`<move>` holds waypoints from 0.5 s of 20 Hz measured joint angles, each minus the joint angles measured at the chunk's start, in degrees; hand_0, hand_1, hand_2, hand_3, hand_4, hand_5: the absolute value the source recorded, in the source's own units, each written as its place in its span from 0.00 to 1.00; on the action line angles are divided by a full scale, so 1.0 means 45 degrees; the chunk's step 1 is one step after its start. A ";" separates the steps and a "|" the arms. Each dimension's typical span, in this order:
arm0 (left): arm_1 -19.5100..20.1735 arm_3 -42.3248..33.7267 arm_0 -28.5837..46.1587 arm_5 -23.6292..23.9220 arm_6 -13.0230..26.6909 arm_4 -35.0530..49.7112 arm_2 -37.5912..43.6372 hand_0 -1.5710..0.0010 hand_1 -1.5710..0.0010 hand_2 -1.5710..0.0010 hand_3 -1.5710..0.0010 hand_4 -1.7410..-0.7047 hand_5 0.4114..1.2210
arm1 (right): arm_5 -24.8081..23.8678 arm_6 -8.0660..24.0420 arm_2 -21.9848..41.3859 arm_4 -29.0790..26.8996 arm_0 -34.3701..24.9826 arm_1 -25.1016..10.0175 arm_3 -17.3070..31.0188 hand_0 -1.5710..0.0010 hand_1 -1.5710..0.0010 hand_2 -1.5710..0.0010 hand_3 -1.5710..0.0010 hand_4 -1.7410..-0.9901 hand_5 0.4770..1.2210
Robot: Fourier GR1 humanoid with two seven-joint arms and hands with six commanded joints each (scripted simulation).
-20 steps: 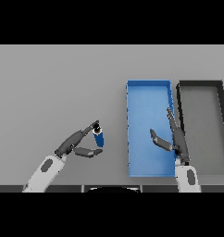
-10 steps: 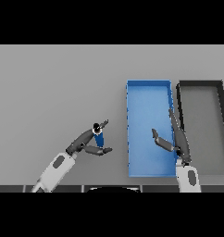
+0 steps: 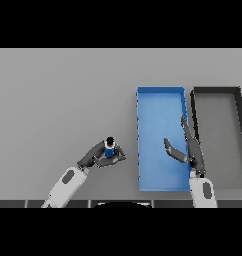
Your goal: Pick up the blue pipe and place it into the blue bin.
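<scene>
A short blue pipe (image 3: pixel 109 150) with a dark top end stands upright in my left hand (image 3: pixel 99 155), whose fingers and thumb curl round it, left of the blue bin (image 3: pixel 160 100). The pipe is held a short way from the bin's left wall, roughly level with its lower half. Over the right side of the blue bin, my right hand (image 3: pixel 189 147) hangs with its fingers straight and its thumb spread, holding nothing.
A dark grey bin (image 3: pixel 216 93) stands directly right of the blue bin, almost touching it. The grey table (image 3: pixel 58 95) stretches to the left and behind.
My left hand has moved right to the blue pipe and closed round it, and the pipe now stands more upright. The right hand has barely moved.
</scene>
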 measured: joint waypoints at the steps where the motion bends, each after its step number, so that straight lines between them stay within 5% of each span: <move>1: -0.0089 -0.0061 -0.0074 0.0261 0.0027 -0.0240 -0.0097 0.20 0.17 0.15 0.15 0.20 0.87 | -0.0003 0.0044 0.0075 0.0070 0.0047 0.0039 -0.0033 1.00 1.00 1.00 1.00 0.69 0.23; 10: -0.0694 -0.1258 -0.0332 0.0612 -0.0783 -0.0626 0.0104 0.03 0.02 0.02 0.02 0.26 0.98 | -0.0032 0.0125 0.0024 0.0020 -0.0055 0.0068 -0.0014 1.00 1.00 1.00 1.00 0.69 0.22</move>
